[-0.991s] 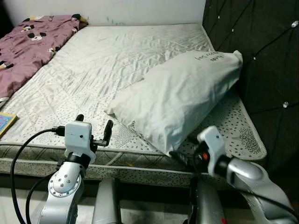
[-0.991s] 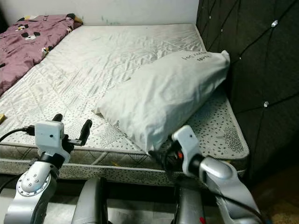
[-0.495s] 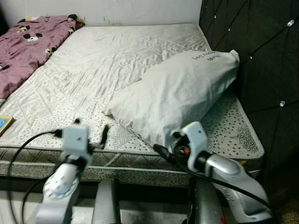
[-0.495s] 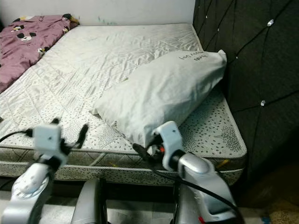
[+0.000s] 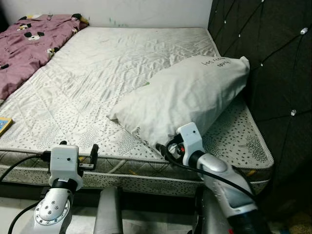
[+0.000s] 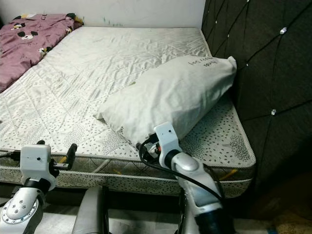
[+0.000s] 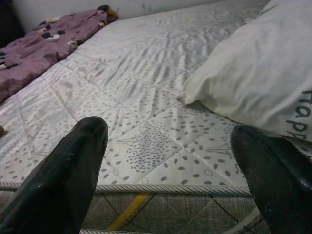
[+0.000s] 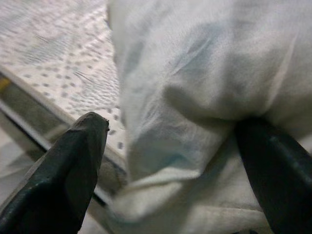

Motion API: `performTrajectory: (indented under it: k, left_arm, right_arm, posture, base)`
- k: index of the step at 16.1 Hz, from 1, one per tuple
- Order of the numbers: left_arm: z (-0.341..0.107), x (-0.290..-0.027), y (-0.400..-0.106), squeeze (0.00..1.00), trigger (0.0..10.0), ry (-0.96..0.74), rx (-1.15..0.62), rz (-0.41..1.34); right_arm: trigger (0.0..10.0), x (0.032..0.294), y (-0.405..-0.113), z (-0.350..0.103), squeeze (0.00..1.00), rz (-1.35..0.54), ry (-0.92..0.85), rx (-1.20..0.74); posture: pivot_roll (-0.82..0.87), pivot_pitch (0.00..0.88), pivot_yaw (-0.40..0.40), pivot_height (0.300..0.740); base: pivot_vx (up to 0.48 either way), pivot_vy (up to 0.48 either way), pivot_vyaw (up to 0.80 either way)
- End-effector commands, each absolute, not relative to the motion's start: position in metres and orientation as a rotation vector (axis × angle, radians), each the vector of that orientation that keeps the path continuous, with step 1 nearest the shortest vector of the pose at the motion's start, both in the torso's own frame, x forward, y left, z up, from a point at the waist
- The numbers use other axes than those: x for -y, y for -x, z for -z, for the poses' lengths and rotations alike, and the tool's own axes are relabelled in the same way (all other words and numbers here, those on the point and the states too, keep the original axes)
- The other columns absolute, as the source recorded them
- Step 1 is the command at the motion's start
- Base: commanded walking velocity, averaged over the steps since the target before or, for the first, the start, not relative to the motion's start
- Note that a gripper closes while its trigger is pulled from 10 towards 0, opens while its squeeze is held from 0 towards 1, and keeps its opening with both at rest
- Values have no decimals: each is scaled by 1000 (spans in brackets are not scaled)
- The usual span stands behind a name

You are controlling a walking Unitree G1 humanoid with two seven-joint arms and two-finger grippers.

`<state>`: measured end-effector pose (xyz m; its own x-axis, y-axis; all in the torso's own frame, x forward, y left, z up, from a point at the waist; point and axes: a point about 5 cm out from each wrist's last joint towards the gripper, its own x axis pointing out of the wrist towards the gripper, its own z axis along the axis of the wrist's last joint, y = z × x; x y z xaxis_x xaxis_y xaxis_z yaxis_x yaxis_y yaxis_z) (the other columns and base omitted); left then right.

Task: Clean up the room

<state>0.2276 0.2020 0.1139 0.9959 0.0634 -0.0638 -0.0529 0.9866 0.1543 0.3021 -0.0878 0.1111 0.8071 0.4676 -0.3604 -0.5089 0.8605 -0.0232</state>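
Observation:
A grey-white pillow (image 5: 190, 102) lies on the right side of the mattress (image 5: 97, 73), its far end against the dark headboard. My right gripper (image 5: 165, 147) is at the pillow's near corner by the mattress edge. In the right wrist view that gripper (image 8: 173, 126) is open, with the pillow corner (image 8: 195, 97) bulging between its two black fingers. My left gripper (image 5: 79, 147) is held low in front of the mattress's near edge. It is open (image 7: 168, 129) with nothing between its fingers and points across the bed.
A purple patterned blanket (image 5: 24, 44) is bunched at the bed's far left. A flat yellow-blue book (image 5: 4, 124) lies at the mattress's left edge. The tufted black headboard (image 5: 273, 58) stands along the right. The bed frame edge (image 5: 122, 173) runs just ahead of both arms.
My right gripper has moved a little to the left along the mattress edge at the pillow's near corner. The left arm has dropped lower and nearer. The camera has shifted slightly.

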Motion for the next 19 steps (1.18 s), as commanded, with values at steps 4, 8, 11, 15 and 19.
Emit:
performTrajectory:
  k: [4, 8, 11, 15, 19]
  left_arm:
    - [-119, -209, -224, 0, 10000, -183, -62, -101]
    - [-119, -204, -229, 0, 10000, -169, -62, -88]
    - [-118, -202, -232, 0, 10000, -166, -62, -70]
    - [-120, -200, -235, 0, 10000, -159, -55, -67]
    - [-120, -196, -235, 0, 10000, -137, -48, -71]
  right_arm:
    - [10000, 129, -312, -107, 0, -272, 198, -349]
    - [10000, 172, -296, -94, 0, -114, 242, -403]
    - [10000, 167, -291, -88, 0, -97, 192, -422]
    - [0, 131, -302, -103, 0, -194, 47, -355]
    - [0, 111, -313, -114, 0, -222, -75, -319]
  posture:
    - [122, 36, 23, 498]
    - [98, 36, 29, 498]
    - [84, 38, 36, 498]
    - [90, 40, 35, 498]
    - [91, 34, 30, 498]
  base:
    - [0, 0, 0]
    - [0, 0, 0]
    - [0, 0, 0]
    - [0, 0, 0]
    - [0, 0, 0]
